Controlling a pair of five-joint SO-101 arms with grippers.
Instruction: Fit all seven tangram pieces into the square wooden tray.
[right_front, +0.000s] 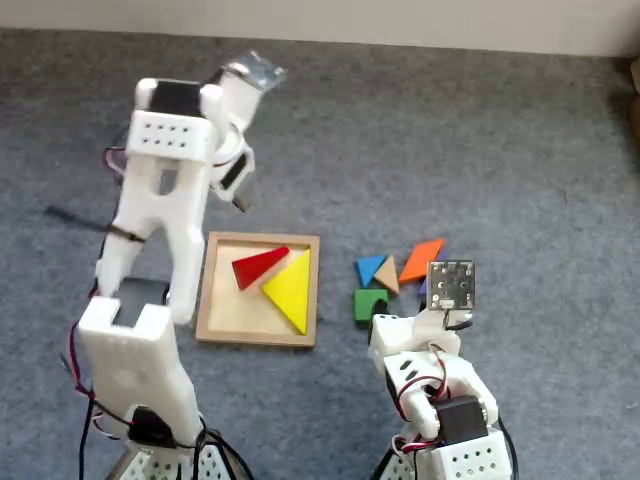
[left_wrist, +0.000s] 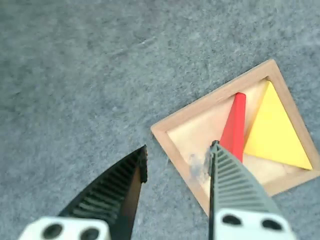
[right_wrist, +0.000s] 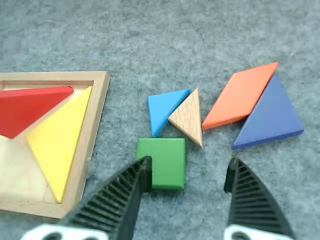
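1. We are seeing the square wooden tray (right_front: 262, 238) lying on the grey carpet (right_front: 450, 130), a little to 9 o'clock from the middle of the high view
2. Two pieces are lying inside the tray: the red triangle (right_front: 258, 267) toward its 12 o'clock side and the yellow triangle (right_front: 290, 288) toward its 3 o'clock side, and they are lying close together with a narrow gap between them
3. Five pieces are waiting on the carpet at 3 o'clock from the tray: the light blue triangle (right_front: 370, 268), the wooden triangle (right_front: 388, 276), the orange parallelogram (right_front: 421, 259), the green square (right_front: 369, 304) and the dark blue triangle (right_wrist: 270, 117)
4. In the right wrist view the light blue and wooden triangles are touching, and the orange parallelogram is lying against the dark blue triangle
5. The left gripper (left_wrist: 179, 148) is hanging over the carpet at about 11 o'clock from the tray, just beside one tray corner; its jaws are standing wide apart and are holding nothing
6. The right gripper (right_wrist: 189, 162) is hanging over the loose pieces, also spread wide and gripping nothing; the green square is lying close to one of its fingertips (right_wrist: 145, 165)
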